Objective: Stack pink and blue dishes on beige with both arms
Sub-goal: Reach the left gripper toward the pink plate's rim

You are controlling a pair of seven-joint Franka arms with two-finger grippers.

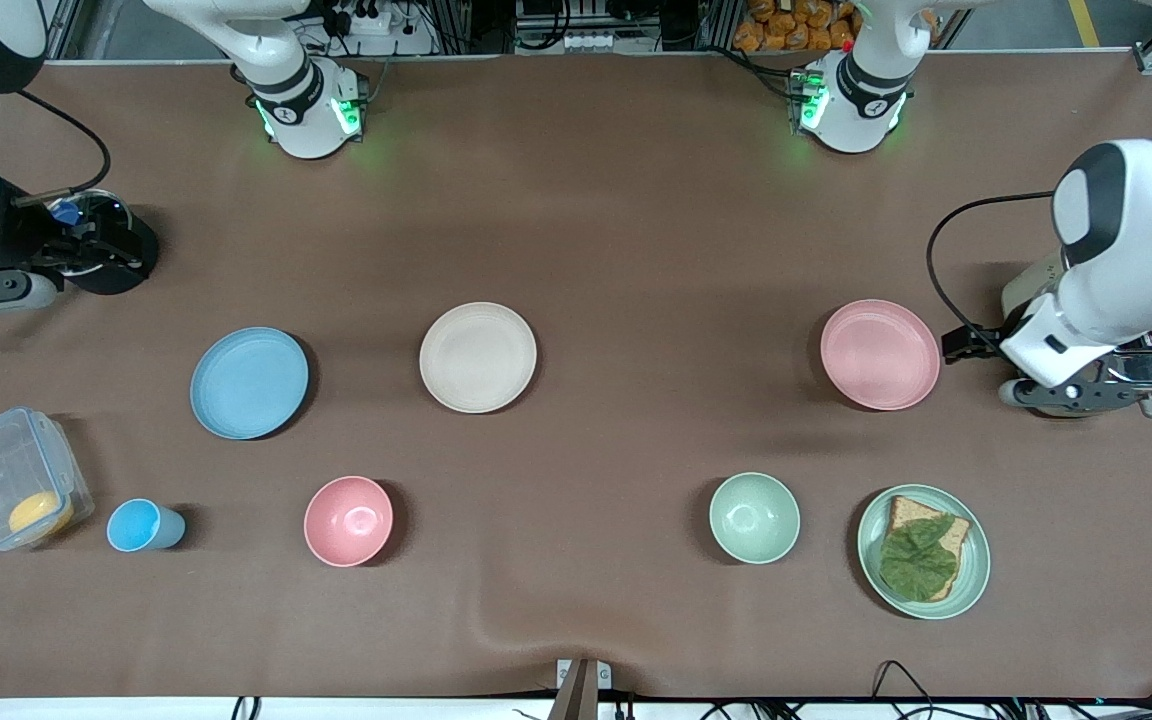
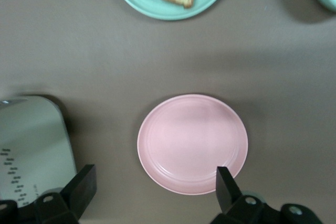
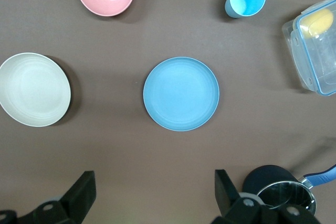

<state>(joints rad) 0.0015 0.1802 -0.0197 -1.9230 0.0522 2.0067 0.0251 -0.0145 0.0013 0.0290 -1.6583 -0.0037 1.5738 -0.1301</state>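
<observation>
Nothing stacked yet, I read this as the reach-in step before either pick. Beige plate (image 1: 478, 357) sits bare at mid-frame of the front view, blue plate (image 1: 249, 383) lower left of it toward the right arm's end, pink plate (image 1: 880, 355) at right-centre toward the left arm's end; all three flat on the counter (image 1: 596, 230) and well apart. Left pincer (image 2: 152, 192) hangs over the counter just by the pink plate's rim, fingers spread wide, holding nothing; one fingertip overlaps the rim in the left wrist view, but I can't tell whether it touches. Right pincer (image 3: 152, 192) is over the counter at upper left of the front view, beside a dark pot (image 3: 275, 192), fingers wide apart and empty, blue plate centred ahead of it in the right wrist view. Next move, my call: each arm drops to its plate's rim and pinches the edge; shallow rims, so a low, angled approach is needed, and the arms should take turns over the beige plate. Around them: pink bowl (image 1: 348, 520), blue cup (image 1: 141, 526) and a clear lidded box (image 1: 14, 478) at lower left, green bowl (image 1: 754, 517) and green plate with bread and a leaf (image 1: 924, 551) at lower right, toaster (image 1: 1151, 365) under the left arm. Counter is covered in brown cloth; cables and racking run along the top edge.
</observation>
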